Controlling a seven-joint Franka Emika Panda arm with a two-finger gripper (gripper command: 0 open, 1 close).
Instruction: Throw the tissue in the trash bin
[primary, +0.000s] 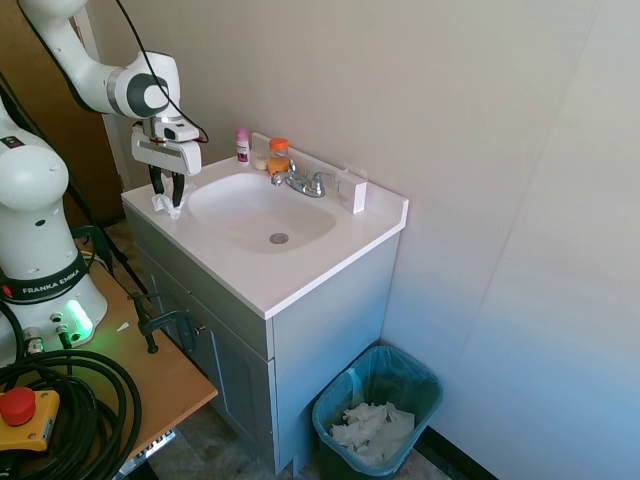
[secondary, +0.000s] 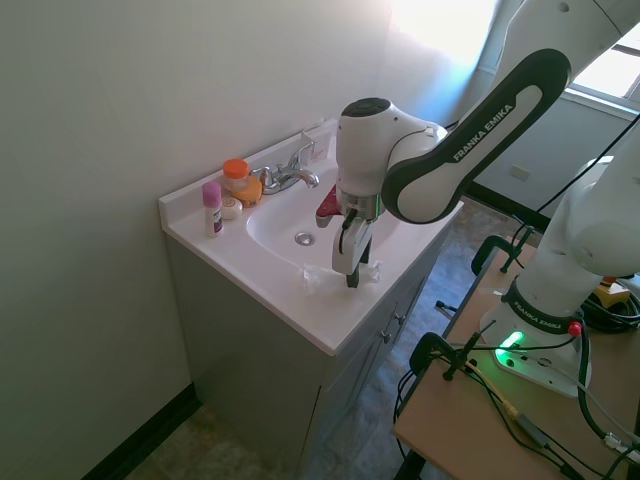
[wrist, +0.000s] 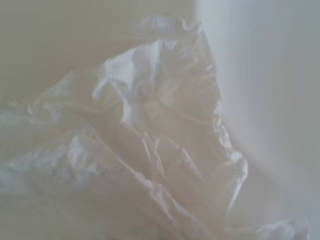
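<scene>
The tissue (primary: 165, 206) is a small crumpled white wad on the near left corner of the white vanity counter (primary: 300, 270), beside the basin. My gripper (primary: 167, 198) points straight down onto it, and its dark fingertips are open around the paper, which still touches the counter. From the other side the tissue (secondary: 368, 272) pokes out around the fingers. The wrist view is filled by the tissue's (wrist: 150, 140) ragged folds. The trash bin (primary: 425, 385), dark with a teal-green bag, stands on the floor to the right of the vanity and holds a heap of white crumpled paper.
A chrome faucet (primary: 300, 182), an orange-capped bottle (primary: 278, 156) and a pink-capped bottle (primary: 242, 144) stand along the back of the counter by the wall. The sink basin (primary: 262, 212) lies just beside the gripper. A wooden table edge (primary: 170, 375) runs near the cabinet front.
</scene>
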